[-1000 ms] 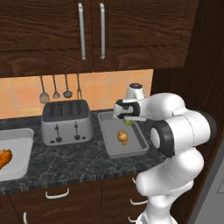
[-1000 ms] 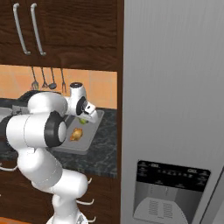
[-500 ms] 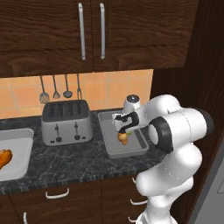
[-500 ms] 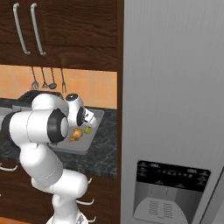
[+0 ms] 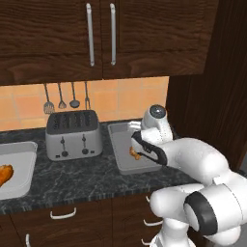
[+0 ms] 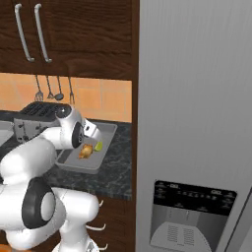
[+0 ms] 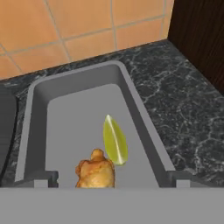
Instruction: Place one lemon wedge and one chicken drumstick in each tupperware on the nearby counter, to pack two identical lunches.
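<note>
- Lift gripper (image 7: 109,181) straight up, jaws wide and holding nothing, so the food stays put.
- Left tub (image 5: 21,166) at the counter's (image 5: 91,178) left edge: one drumstick (image 5: 4,174), no lemon seen.
- Right tub (image 7: 39,113) near the counter's right end: drumstick (image 7: 96,173) touching lemon wedge (image 7: 114,142).

1. The gripper (image 7: 107,179) has drawn back toward the robot, clear above the tupperware's floor; it stood clear above the tray a second ago.
2. Its jaws, nearly shut a second ago, now stand spread wide, one grey tip at each side of the tray's floor in the hand view.
3. The chicken drumstick (image 7: 96,173) now lies on the tray floor between the spread tips; its end touches the lemon wedge (image 7: 114,141).
</note>
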You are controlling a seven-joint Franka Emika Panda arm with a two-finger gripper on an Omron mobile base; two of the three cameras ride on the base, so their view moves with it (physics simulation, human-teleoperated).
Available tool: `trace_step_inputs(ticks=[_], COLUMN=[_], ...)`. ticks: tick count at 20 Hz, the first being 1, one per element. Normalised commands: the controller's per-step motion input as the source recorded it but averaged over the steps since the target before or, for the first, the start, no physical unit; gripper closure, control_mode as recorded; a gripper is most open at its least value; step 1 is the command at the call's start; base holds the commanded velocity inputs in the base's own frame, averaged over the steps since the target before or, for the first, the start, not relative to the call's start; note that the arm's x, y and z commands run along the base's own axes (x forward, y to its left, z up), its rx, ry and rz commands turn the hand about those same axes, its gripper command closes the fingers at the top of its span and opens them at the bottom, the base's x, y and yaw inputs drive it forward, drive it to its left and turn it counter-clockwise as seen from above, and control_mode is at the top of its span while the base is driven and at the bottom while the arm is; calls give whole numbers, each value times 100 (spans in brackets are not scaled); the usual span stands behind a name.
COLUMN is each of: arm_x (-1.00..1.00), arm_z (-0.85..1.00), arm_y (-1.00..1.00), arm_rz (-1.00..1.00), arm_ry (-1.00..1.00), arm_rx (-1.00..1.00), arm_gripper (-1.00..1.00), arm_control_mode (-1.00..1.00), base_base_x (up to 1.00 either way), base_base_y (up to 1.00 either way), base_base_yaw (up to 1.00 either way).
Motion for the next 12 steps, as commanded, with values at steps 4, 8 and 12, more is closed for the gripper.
trace_step_inputs(ticks=[4,8,12], arm_x=[-100,-100,-100], arm_z=[100,100,100], arm_y=[0,0,1], arm_rz=[0,1,7], arm_ry=[-13,0,1], arm_rx=[0,0,0], arm_gripper=[-100,-100,-100], arm_control_mode=[-100,-100,-100], base_base_x=[0,0,0], base_base_y=[0,0,0], base_base_yaw=[0,0,0])
